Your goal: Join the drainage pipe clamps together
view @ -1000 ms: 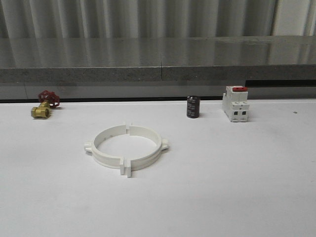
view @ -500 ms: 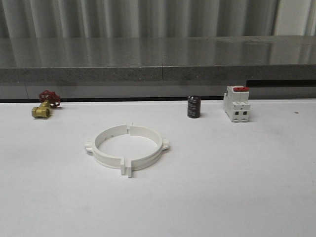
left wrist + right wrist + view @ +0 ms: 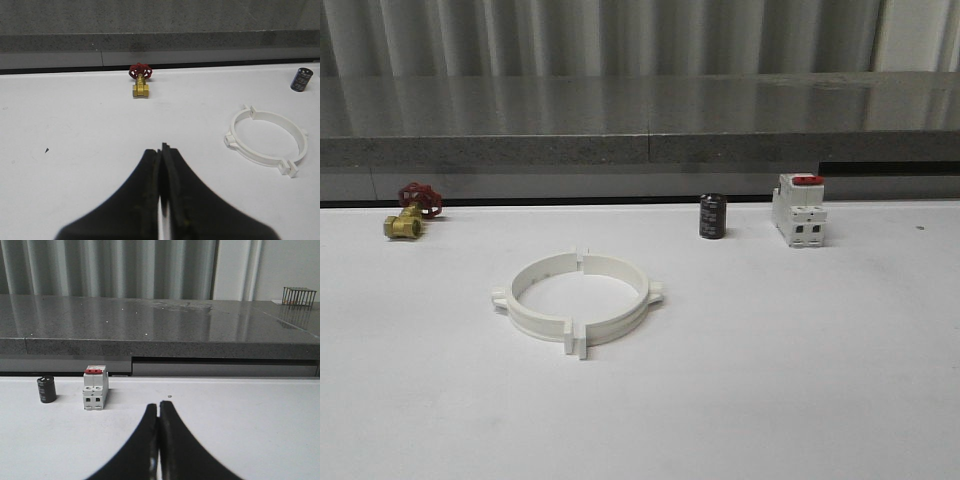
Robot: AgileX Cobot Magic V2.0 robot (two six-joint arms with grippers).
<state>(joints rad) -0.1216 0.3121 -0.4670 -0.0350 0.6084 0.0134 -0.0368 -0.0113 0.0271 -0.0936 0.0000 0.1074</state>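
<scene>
On my front camera the drainage pipe clamps (image 3: pixel 577 299) lie flat on the white table (image 3: pixel 800 350), a little left of its middle. They are two white plastic half-rings set end to end, so that together they make one wide ring. The flat end flanges meet at the near side, where they stand up as a small pair of plates with a thin seam between them, and again at the far side. One small tab sticks out from each half, at the ring's left and right. Whether the flanges are actually locked or merely touching, I cannot tell.

Through the left wrist camera I see the same drainage pipe clamps (image 3: pixel 266 138), well apart from the left tool (image 3: pixel 162 150), whose black fingers are pressed together with nothing between them. The right tool (image 3: pixel 159 406) is likewise closed and empty, its fingers meeting at the tips.

Along the back edge of the table stand a brass valve with a red handwheel (image 3: pixel 409 214) at the left, a black cylindrical capacitor (image 3: pixel 711 216) right of centre, and just beside it a white circuit breaker with a red top (image 3: pixel 798 210). All three are well apart from the ring.
</scene>
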